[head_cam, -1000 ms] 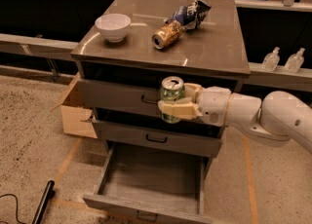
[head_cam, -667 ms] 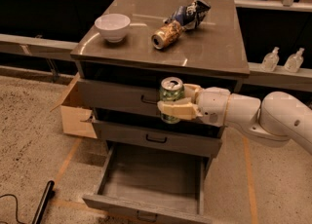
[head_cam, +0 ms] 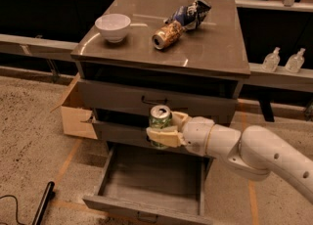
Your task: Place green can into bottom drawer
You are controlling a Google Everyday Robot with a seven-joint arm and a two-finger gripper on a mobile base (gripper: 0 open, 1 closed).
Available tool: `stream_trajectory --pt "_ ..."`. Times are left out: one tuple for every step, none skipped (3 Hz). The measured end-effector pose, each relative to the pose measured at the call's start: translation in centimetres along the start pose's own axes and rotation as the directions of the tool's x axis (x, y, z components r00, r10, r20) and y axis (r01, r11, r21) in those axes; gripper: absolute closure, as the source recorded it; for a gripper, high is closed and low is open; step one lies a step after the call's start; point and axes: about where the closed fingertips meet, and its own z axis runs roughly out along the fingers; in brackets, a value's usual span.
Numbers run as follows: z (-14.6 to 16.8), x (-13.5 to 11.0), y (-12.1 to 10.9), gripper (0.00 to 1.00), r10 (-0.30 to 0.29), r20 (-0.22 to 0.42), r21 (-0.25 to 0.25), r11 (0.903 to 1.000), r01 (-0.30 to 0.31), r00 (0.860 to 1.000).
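Note:
My gripper (head_cam: 164,130) is shut on the green can (head_cam: 160,119), a slim green can with pale markings and a silver top, held upright. It hangs in front of the middle drawer, above the back of the bottom drawer (head_cam: 149,204). The bottom drawer is pulled out and open, with nothing inside that I can see. My white arm (head_cam: 254,153) reaches in from the right.
On the cabinet top (head_cam: 210,48) stand a white bowl (head_cam: 113,27), a gold-brown can (head_cam: 165,35) on its side and a blue-white snack bag (head_cam: 192,14). A cardboard box (head_cam: 76,114) sits left of the cabinet. A black stick (head_cam: 43,204) lies on the floor. Two clear bottles (head_cam: 283,60) stand at right.
My gripper with the green can has moved lower, from in front of the top drawer to in front of the middle drawer.

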Motion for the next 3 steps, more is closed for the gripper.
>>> stream_trajectory --pt "2.9 5.3 1.9 1.00 0.000 0.010 -0.008 1.0000 0.000 1.000" --pt "7.0 12.8 3.5 1.00 -0.066 0.013 -0.063 0.9958 0.067 0.998" --pt "8.8 17.7 4.4 1.00 -0.092 0.000 -0.105 0.9903 0.092 0.996"
